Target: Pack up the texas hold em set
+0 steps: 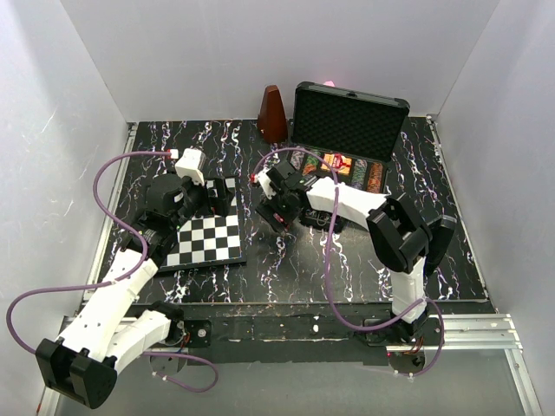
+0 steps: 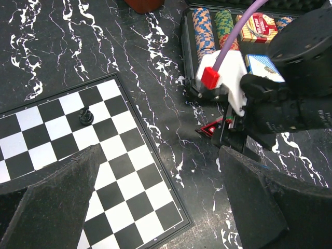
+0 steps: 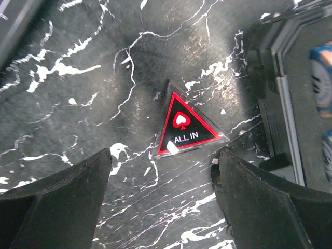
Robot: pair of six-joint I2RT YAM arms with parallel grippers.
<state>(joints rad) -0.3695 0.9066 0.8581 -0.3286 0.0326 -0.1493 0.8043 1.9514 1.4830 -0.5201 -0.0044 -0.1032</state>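
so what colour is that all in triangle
The triangle is black, red-edged; clearest in right wrist view.

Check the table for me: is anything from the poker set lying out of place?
Yes. A triangular "ALL IN" marker lies flat on the table beside the open case, outside it, while the chips sit in their rows inside. The right gripper hovers open over the marker, not touching it.

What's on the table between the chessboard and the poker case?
A red-edged triangular ALL IN marker, close to the case, under the right gripper; the left wrist view shows it.
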